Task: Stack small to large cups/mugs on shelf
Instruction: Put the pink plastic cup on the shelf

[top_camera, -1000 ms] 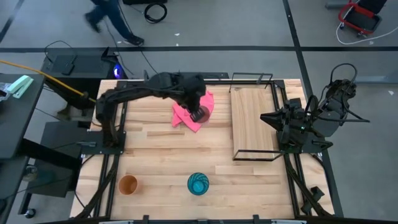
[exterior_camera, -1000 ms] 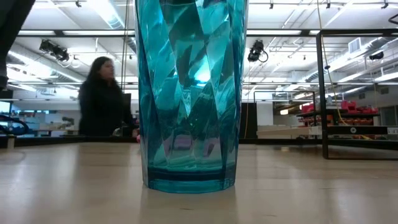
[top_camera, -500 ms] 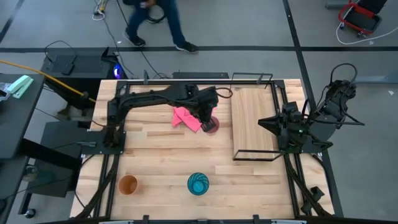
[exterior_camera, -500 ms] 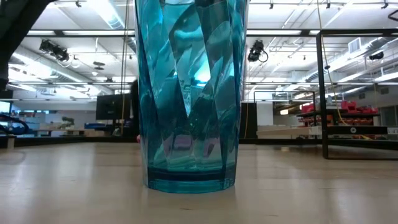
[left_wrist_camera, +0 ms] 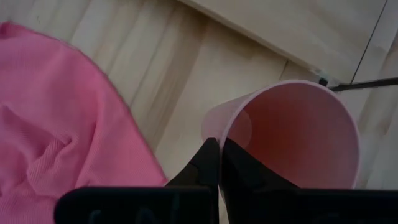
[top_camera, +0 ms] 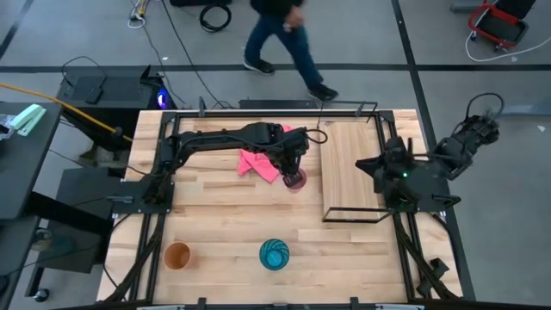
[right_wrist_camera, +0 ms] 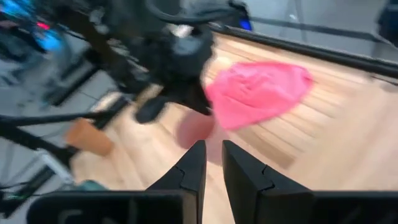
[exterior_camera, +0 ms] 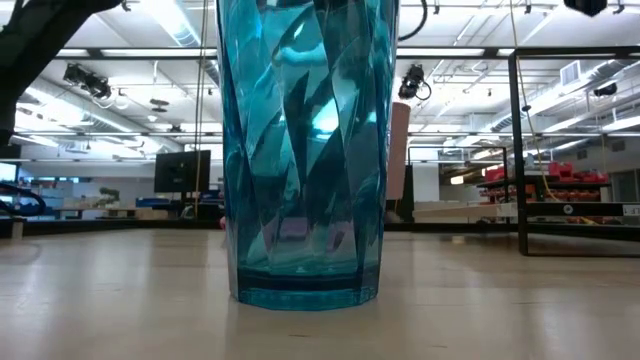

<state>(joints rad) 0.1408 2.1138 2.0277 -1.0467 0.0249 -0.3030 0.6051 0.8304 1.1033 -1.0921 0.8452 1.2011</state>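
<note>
My left gripper [top_camera: 293, 170] is shut on the small pink cup [top_camera: 295, 178], just right of the pink cloth [top_camera: 261, 160] and left of the shelf [top_camera: 349, 168]. The cup also shows in the left wrist view [left_wrist_camera: 292, 134] and, as a pink sliver, in the low view [exterior_camera: 399, 150]. The orange cup [top_camera: 177, 255] and the taller teal cup [top_camera: 275, 254] stand upright on their bases near the table's near edge. The teal cup fills the low view [exterior_camera: 305, 150]. My right gripper [top_camera: 363, 164] is moving at the shelf's right side, a narrow gap between its fingers [right_wrist_camera: 198, 163]. My left gripper holds the pink cup by its rim wall [left_wrist_camera: 214, 127], one finger inside the cup and one outside. The fingers come from above, pointing down. The cup's mouth faces up. Whether its base is on the table, I cannot tell.
The shelf's black wire frame [top_camera: 351, 217] rises around the board. The pink cloth lies crumpled on the table at the far middle. A person [top_camera: 284, 39] walks on the floor beyond the table's far edge. Bare tabletop lies between the cloth and the two near cups.
My left gripper has carried the pink cup off the pink cloth, toward the table's right edge and a little toward the near edge, up to the shelf's left side. The person has walked rightward behind the table.
</note>
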